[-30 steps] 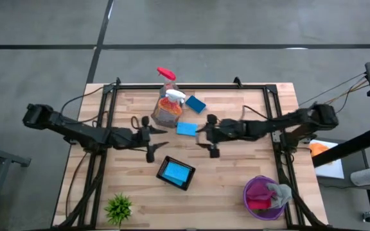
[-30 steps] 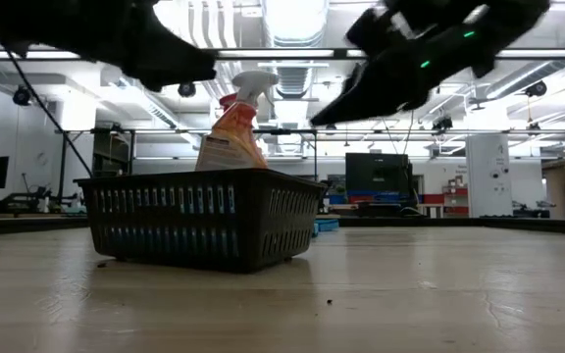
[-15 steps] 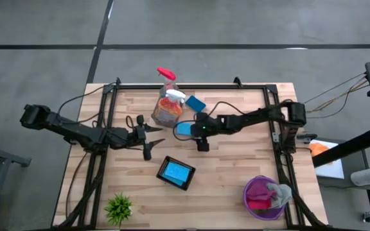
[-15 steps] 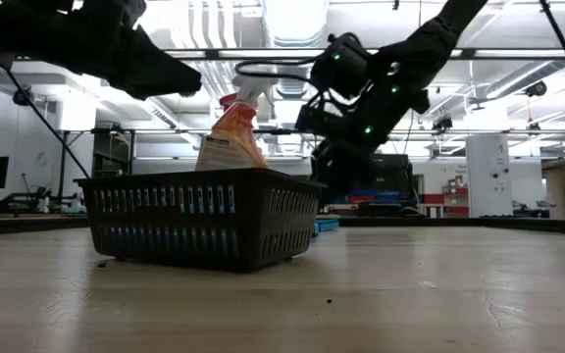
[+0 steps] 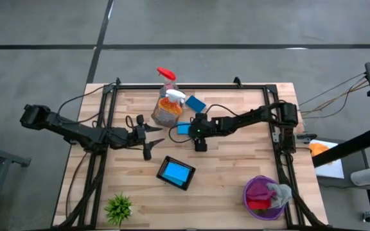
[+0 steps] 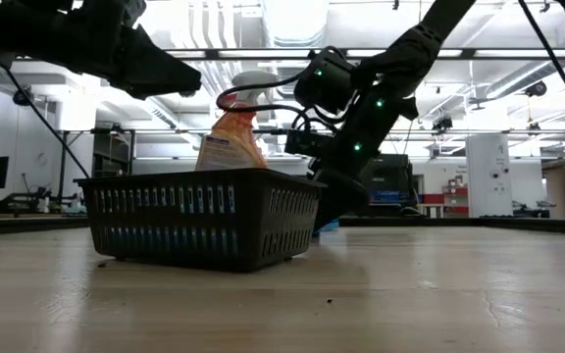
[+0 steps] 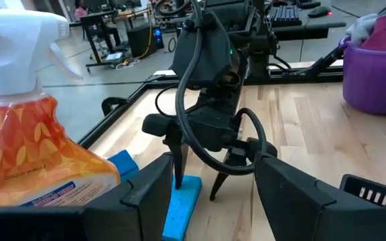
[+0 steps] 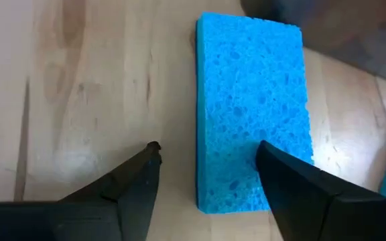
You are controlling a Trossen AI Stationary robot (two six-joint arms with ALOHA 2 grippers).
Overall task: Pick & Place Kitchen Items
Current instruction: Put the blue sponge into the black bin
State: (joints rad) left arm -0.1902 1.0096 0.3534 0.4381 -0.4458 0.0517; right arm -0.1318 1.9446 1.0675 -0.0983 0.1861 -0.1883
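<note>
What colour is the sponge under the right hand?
Bright blue sponge; the right wrist view shows it best.

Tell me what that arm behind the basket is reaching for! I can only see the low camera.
Observer: The right gripper hangs over a blue sponge lying flat on the wood.
Operator: Did its fingers grab it?
Observer: No, they're open. One is over the sponge, the other over bare table.
Operator: And the other arm?
Observer: The left gripper waits near the orange spray bottle, fingers open and empty.
</note>
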